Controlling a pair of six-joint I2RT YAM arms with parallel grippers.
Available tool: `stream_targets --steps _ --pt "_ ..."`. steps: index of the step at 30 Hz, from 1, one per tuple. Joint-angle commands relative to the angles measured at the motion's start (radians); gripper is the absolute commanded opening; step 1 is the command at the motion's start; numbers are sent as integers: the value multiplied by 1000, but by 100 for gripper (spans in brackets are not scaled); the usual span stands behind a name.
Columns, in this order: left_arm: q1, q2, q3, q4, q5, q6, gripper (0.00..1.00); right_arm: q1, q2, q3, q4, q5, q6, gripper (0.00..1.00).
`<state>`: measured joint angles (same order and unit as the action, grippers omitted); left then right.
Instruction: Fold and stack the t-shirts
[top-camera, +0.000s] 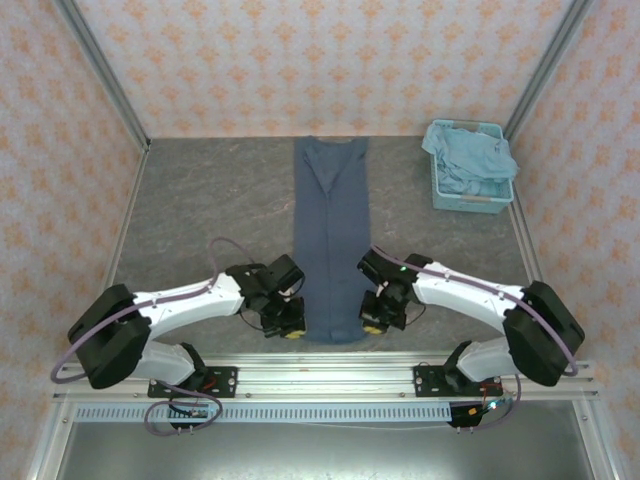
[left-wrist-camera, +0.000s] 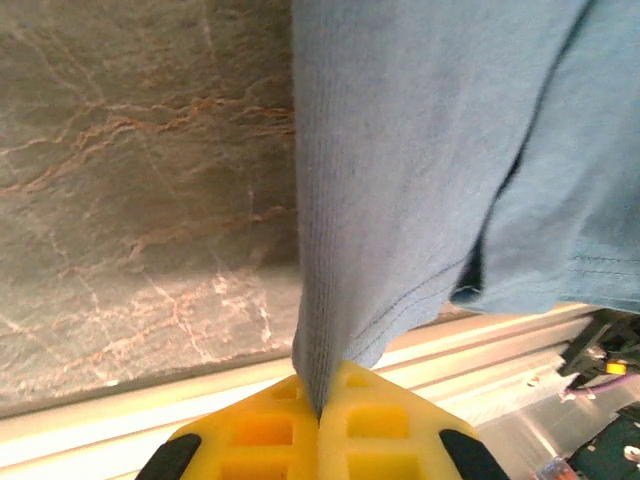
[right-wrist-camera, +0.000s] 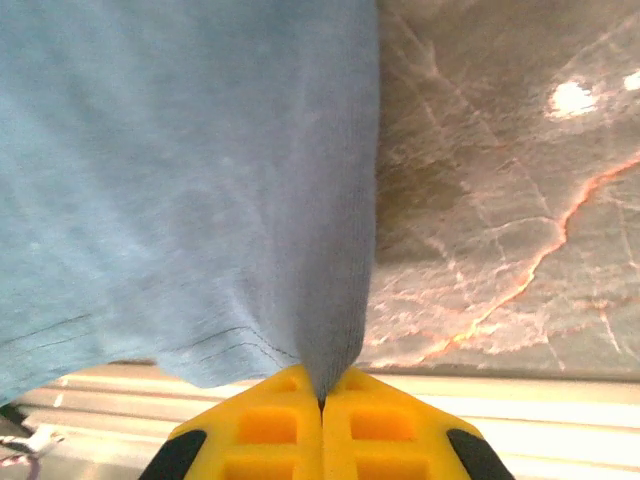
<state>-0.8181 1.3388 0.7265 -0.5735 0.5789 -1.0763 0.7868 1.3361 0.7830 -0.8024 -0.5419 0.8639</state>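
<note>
1. the grey marbled table (top-camera: 200, 200) took up the middle of the top view.
2. the dark slate-blue t-shirt (top-camera: 332, 230) lay on it as a long narrow strip, from the table's back edge to near its front edge.
3. the light blue slatted basket (top-camera: 472, 204) sat at upper right, well apart from the strip.
4. the pale sky-blue t-shirt (top-camera: 468, 160) lay crumpled in that basket.
5. the left gripper (left-wrist-camera: 320, 405) was clamped on the strip's lower left corner.
6. the right gripper (right-wrist-camera: 322, 400) was pinched on its lower right corner.
</note>
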Motion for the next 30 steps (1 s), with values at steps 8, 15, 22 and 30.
stream_targets --steps 8,15,22,30 --pt "105 -63 157 -87 -195 -46 0 -54 -15 234 -180 187 38 0" --pt "229 41 311 -99 -207 21 0 -121 108 413 -171 237 -24 0" --pt "327 180 476 -99 -208 89 0 -190 282 638 -164 276 -114 0" --pt "405 378 708 -108 -221 159 0 -275 504 891 -171 281 -197 0"
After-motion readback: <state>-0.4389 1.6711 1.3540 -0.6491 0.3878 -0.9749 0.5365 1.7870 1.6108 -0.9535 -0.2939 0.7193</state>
